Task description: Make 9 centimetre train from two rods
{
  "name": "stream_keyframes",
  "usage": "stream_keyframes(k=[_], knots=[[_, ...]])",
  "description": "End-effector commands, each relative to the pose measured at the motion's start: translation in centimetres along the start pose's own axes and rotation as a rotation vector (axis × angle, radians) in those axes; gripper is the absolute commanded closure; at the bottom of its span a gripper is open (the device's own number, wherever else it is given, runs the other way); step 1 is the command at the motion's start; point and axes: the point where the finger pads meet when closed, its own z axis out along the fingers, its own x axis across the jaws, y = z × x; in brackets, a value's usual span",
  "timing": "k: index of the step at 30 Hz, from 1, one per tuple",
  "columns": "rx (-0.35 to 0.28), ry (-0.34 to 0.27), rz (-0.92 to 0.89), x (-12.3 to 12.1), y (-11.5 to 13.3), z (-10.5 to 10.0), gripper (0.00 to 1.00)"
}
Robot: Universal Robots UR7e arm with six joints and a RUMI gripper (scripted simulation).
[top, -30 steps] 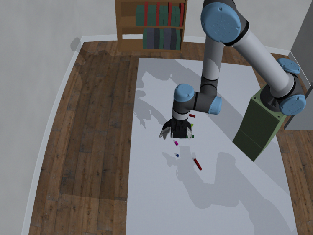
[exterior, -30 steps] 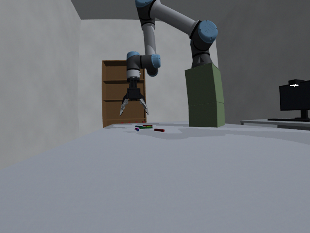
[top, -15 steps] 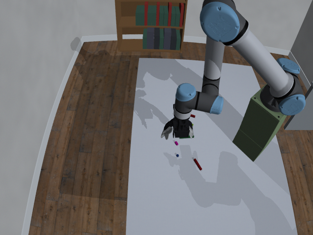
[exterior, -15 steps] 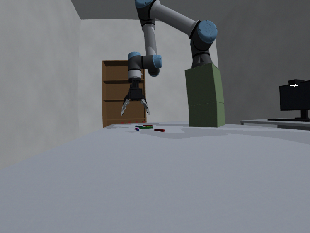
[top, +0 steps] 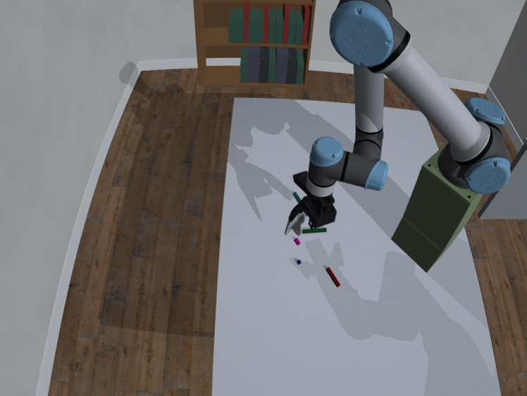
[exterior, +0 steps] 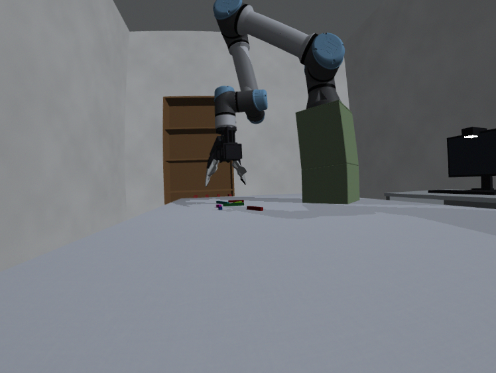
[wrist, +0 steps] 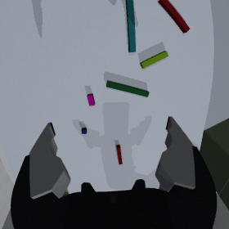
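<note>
My gripper (top: 303, 219) is open and empty, hanging well above the table; it also shows in the exterior view (exterior: 225, 177) and the wrist view (wrist: 110, 124). Below it lie loose rods, all apart from one another. In the wrist view a green rod (wrist: 127, 88) lies in the middle, with a magenta rod (wrist: 91, 99) and a tiny blue rod (wrist: 83, 131) to its left. A red rod (wrist: 118, 154) lies nearest, between my fingers. A turquoise rod (wrist: 131, 25), a lime rod (wrist: 154, 60) and a second red rod (wrist: 174, 15) lie farther off.
In the top view the green rod (top: 314, 230), magenta rod (top: 296, 241), blue rod (top: 298, 261) and red rod (top: 332, 276) lie on the grey table. The arm's green pedestal (top: 438, 211) stands at the right. A bookshelf (top: 254, 42) stands behind the table.
</note>
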Motion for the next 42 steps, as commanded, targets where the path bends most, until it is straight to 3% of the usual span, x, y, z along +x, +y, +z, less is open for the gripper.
stream_keyframes(k=[1,15,42], knots=[[-0.002,-0.015,-0.167,1.7,-0.1,0.0,0.00],[0.000,-0.015,-0.391,4.0,0.0,-0.3,0.00],[0.003,-0.017,-0.404,4.0,0.0,-0.4,0.00]])
